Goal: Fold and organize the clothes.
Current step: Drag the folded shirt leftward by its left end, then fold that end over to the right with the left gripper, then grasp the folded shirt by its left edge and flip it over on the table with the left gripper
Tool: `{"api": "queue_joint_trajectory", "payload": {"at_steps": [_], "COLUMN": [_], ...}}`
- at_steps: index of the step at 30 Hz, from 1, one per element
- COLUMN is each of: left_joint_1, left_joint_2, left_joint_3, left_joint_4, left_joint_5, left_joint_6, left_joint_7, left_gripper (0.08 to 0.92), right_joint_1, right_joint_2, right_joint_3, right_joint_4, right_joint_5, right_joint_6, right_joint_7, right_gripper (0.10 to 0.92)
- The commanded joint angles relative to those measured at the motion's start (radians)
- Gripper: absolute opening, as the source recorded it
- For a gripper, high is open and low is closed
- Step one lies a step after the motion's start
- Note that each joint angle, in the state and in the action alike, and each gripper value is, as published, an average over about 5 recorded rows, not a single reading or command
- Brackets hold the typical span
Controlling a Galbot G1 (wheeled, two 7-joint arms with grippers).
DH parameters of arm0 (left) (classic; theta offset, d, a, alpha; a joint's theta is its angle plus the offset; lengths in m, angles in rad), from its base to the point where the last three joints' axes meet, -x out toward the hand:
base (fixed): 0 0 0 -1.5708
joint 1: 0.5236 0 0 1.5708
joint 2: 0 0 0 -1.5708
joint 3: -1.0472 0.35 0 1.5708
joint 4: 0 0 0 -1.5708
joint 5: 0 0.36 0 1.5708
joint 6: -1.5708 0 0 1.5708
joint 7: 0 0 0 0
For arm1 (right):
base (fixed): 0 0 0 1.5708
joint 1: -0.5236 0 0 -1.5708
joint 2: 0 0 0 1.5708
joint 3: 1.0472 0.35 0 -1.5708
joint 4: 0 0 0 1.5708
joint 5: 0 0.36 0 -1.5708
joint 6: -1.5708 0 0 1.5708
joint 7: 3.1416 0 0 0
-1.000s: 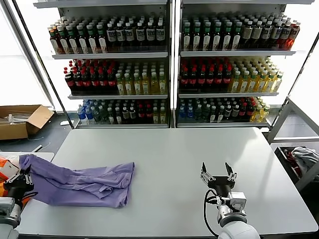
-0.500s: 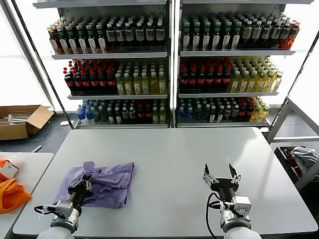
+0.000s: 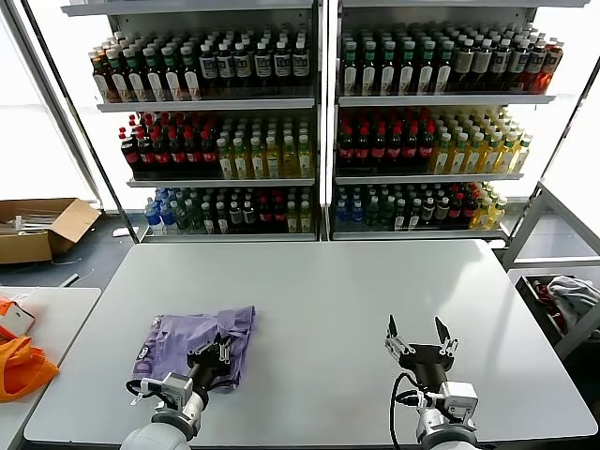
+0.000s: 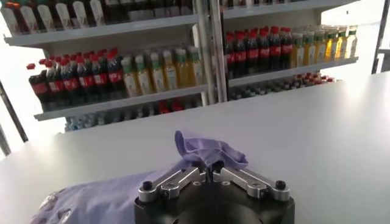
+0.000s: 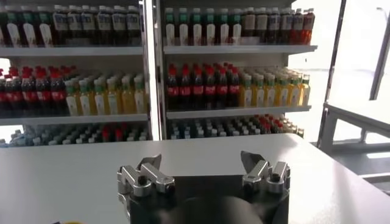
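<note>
The lavender T-shirt (image 3: 192, 335) lies on the front left of the white table (image 3: 356, 281), folded over itself into a fairly flat, compact rectangle. My left gripper (image 3: 215, 353) sits at the shirt's near right part, shut on a fold of its fabric. In the left wrist view the jaws (image 4: 211, 173) pinch a raised tuft of the T-shirt (image 4: 207, 149), and more of the cloth trails off beside them. My right gripper (image 3: 419, 336) hovers open over bare table at the front right, holding nothing. The right wrist view shows the right gripper (image 5: 201, 165) with its fingers spread wide.
An orange bag (image 3: 23, 364) lies on a side table at the far left. A cardboard box (image 3: 42, 225) stands on the floor behind it. Drink shelves (image 3: 319, 122) fill the back. A grey-white bundle (image 3: 572, 295) sits in a rack to the right.
My left gripper has travelled right from the table's left edge, pulling the shirt's left part over the rest, so the spread cloth is now a fairly flat, folded rectangle. The right gripper shifted slightly.
</note>
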Motion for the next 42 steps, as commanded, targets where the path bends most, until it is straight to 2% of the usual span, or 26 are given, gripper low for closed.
{"api": "queue_joint_trajectory", "payload": {"at_steps": [1, 4, 6, 16, 21, 27, 31, 34, 37, 42], "left_joint_1": [-0.042, -0.044, -0.044, -0.024, -0.01, 0.002, -0.011, 0.012, 0.064, 0.122], "left_joint_2": [-0.014, -0.024, -0.032, -0.094, -0.121, -0.128, -0.082, 0.008, 0.089, 0.122], "left_joint_3": [0.047, 0.046, 0.048, 0.088, 0.095, 0.033, -0.103, -0.253, -0.383, -0.497], "left_joint_4": [0.042, 0.069, 0.08, 0.081, 0.022, -0.116, -0.124, -0.064, -0.005, 0.071], "left_joint_5": [-0.006, -0.002, -0.007, -0.124, -0.259, -0.459, -0.373, -0.213, -0.165, -0.165], "left_joint_6": [0.021, -0.001, -0.018, -0.095, -0.115, -0.124, -0.11, -0.079, -0.065, -0.089], "left_joint_7": [-0.002, 0.0, -0.001, 0.001, 0.018, 0.018, -0.018, -0.012, 0.024, 0.049], "left_gripper": [0.107, 0.13, 0.173, 0.458, 0.606, 0.773, 0.817, 0.822, 0.823, 0.823], "right_joint_1": [-0.018, -0.017, -0.016, -0.017, -0.018, 0.005, 0.042, 0.066, 0.085, 0.11], "right_joint_2": [0.006, 0.004, 0.005, 0.002, -0.009, -0.024, -0.033, -0.042, -0.051, -0.057], "right_joint_3": [-0.005, -0.009, -0.013, -0.031, -0.029, -0.036, -0.049, -0.057, -0.064, -0.076], "right_joint_4": [0.008, 0.009, 0.008, 0.001, -0.008, -0.023, -0.035, -0.038, -0.053, -0.089], "right_joint_5": [-0.009, -0.009, -0.01, -0.012, -0.007, 0.006, 0.014, 0.024, 0.034, 0.041], "right_joint_6": [0.005, 0.005, 0.005, 0.018, 0.025, 0.021, 0.004, -0.004, -0.005, -0.005], "right_joint_7": [-0.001, -0.001, -0.001, -0.001, -0.001, 0.001, 0.003, 0.003, 0.003, 0.003], "right_gripper": [0.823, 0.823, 0.823, 0.823, 0.823, 0.823, 0.823, 0.823, 0.823, 0.823]}}
